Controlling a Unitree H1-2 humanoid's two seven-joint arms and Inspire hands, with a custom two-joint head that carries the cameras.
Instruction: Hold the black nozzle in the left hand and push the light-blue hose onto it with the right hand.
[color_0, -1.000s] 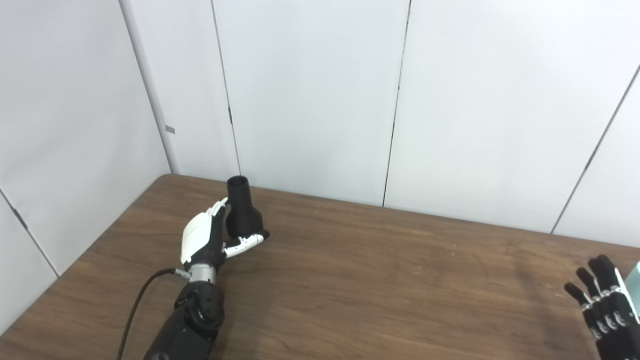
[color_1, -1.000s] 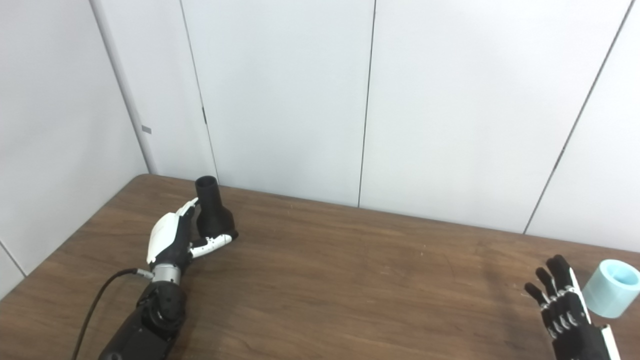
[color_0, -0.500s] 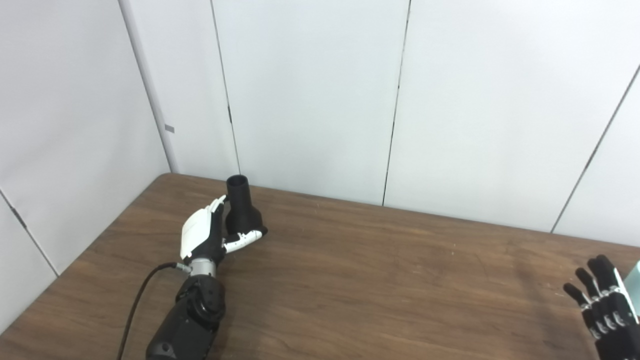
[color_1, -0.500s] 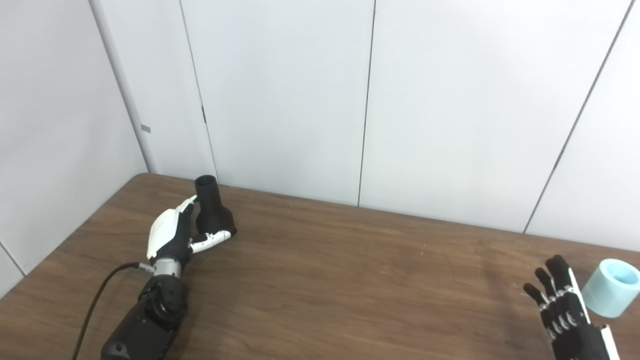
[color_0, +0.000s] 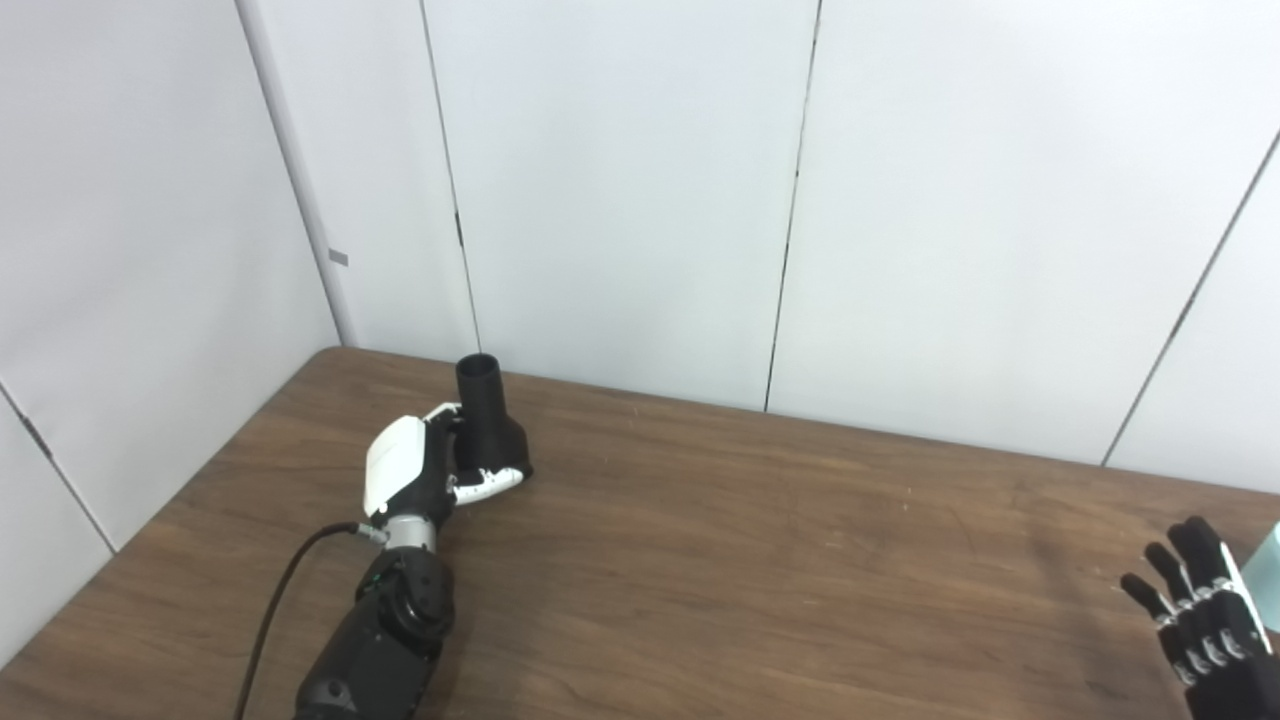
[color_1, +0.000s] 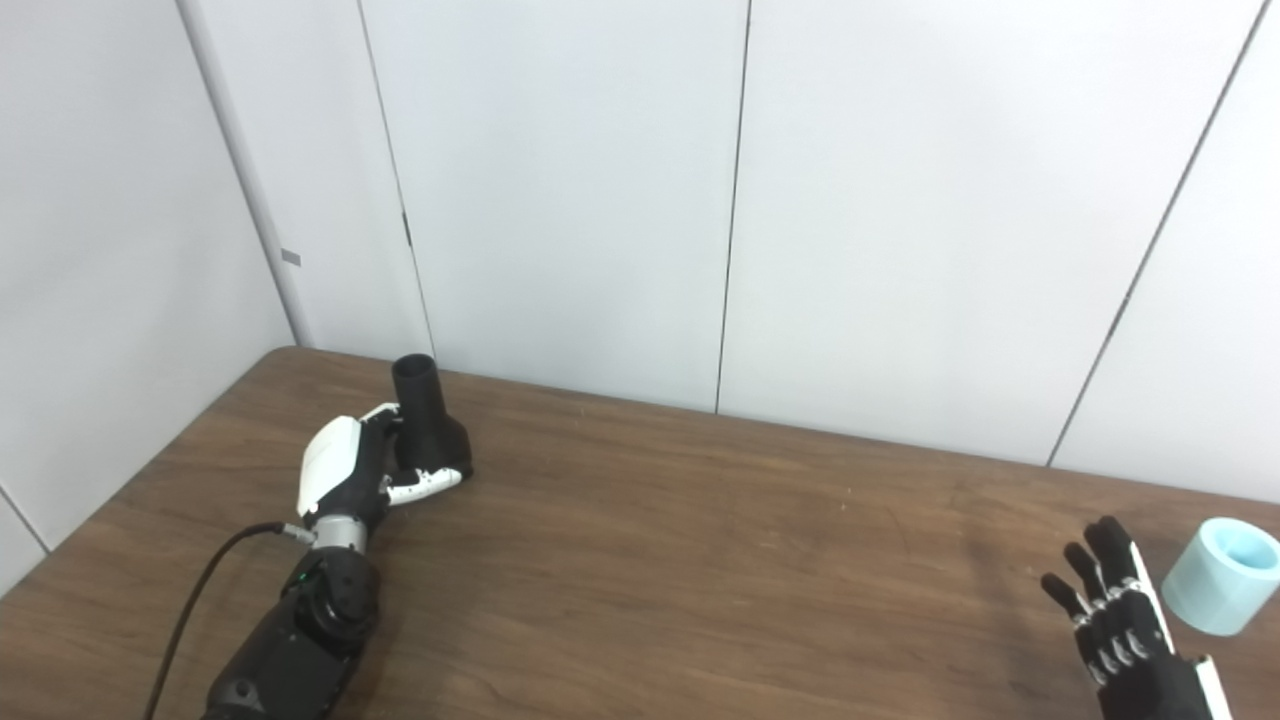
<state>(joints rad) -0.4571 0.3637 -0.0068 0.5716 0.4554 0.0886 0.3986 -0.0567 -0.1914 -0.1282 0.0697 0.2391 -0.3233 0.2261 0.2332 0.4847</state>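
Note:
The black nozzle (color_0: 489, 425) stands upright on the wooden table (color_0: 760, 570) near the far left corner, narrow mouth up. My left hand (color_0: 408, 470) wraps it from the left: the fingers curl round its body and the thumb lies across the front of its wide base. The light-blue hose (color_1: 1222, 575), a short thick tube, lies on the table at the far right, almost out of the left eye view. My right hand (color_1: 1115, 625) is just left of the hose, open with fingers spread upward, not touching it.
White wall panels (color_0: 620, 200) close off the table's back and left side. A black cable (color_0: 275, 610) runs from my left wrist toward the front edge. The brown tabletop stretches between the two hands.
My left hand's fingers, straight beside the nozzle before, have curled round it, and the hand has moved in closer. The right hand has hardly moved.

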